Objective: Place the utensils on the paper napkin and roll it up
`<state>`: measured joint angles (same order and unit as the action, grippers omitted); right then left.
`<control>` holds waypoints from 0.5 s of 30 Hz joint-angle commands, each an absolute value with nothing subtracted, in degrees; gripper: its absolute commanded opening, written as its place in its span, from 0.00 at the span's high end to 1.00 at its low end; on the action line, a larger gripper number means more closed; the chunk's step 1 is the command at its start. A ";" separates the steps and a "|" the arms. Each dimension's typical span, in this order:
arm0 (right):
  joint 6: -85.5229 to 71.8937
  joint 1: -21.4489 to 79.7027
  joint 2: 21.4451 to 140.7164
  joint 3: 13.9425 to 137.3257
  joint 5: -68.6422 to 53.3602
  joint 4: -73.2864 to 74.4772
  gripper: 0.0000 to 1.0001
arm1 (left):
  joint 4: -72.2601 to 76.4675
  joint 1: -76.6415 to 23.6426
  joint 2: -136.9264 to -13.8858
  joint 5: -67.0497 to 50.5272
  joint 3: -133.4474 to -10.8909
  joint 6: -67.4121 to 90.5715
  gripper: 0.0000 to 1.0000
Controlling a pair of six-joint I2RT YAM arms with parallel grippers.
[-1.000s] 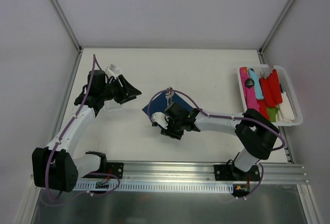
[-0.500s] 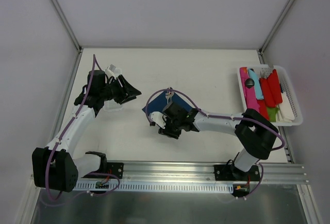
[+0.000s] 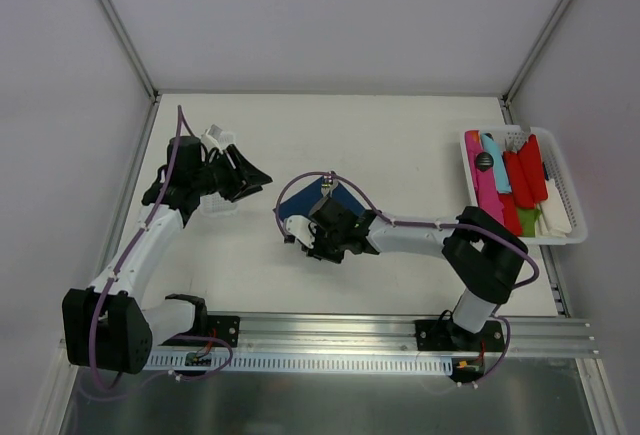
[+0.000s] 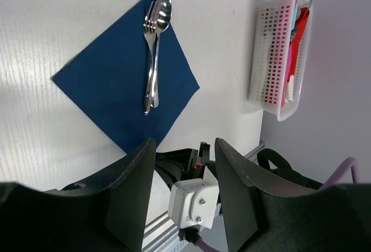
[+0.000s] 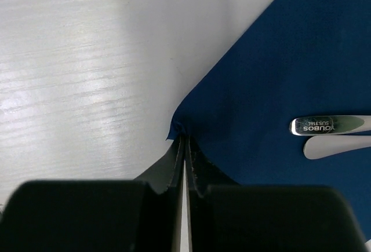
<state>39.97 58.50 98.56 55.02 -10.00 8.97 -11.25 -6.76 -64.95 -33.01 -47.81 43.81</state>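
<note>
The dark navy paper napkin (image 3: 298,204) lies on the white table as a diamond, also seen in the left wrist view (image 4: 116,84) and the right wrist view (image 5: 278,72). A silver spoon and fork (image 4: 153,55) lie side by side on it, and their handle ends (image 5: 330,126) show in the right wrist view. My right gripper (image 5: 185,142) is shut on the napkin's near corner, which puckers at the fingertips; it sits at the napkin's front edge (image 3: 308,235). My left gripper (image 3: 255,177) is open and empty, held to the left of the napkin (image 4: 184,148).
A white slotted basket (image 3: 562,195) with red, pink, turquoise and green plastic pieces stands at the right edge, also in the left wrist view (image 4: 272,49). A metal rail runs along the table's front edge, and grey walls enclose the back and sides.
My right gripper has shifted a little left and away and has now shut on the napkin corner. The left arm has barely moved.
</note>
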 commanded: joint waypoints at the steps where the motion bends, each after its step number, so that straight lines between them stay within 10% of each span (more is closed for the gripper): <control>1: 39.38 58.97 99.50 55.37 -9.49 9.84 0.99 | -10.99 -5.80 -62.58 -34.72 -46.94 42.63 0.54; 15: 37.53 58.62 92.11 60.02 -14.85 18.46 1.00 | -11.08 -5.62 -62.58 -34.98 -43.95 40.61 0.43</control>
